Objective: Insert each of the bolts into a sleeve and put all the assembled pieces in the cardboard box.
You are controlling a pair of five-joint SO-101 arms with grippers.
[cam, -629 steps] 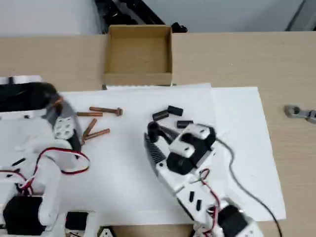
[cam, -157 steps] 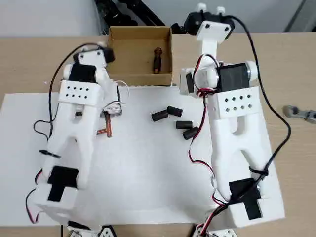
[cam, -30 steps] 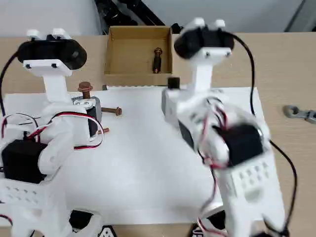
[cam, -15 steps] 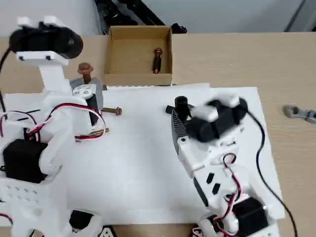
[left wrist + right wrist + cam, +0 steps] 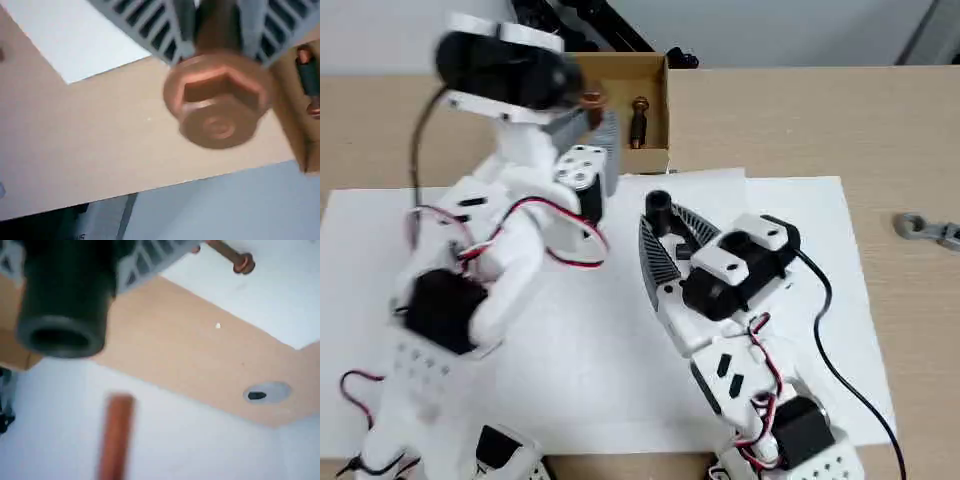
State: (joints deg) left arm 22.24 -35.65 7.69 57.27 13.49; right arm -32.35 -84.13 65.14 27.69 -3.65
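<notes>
Gripping one bolt [image 5: 217,100] left, one sleeve [image 5: 65,302] right.

The bolt [image 5: 217,100], upper right in the left wrist view, is copper-toned metal with a dull, smooth sheen. The sleeve [image 5: 65,300] is matt black, plastic or rubber. The left end effector [image 5: 217,25] and right end effector [image 5: 660,215] gripping them are grey ribbed plastic. The arm shells [image 5: 510,260] are smooth white plastic. The cardboard box [image 5: 642,160] is matt brown. The tabletop [image 5: 800,120] shows pale wood grain under a matt white paper sheet [image 5: 620,360].
</notes>
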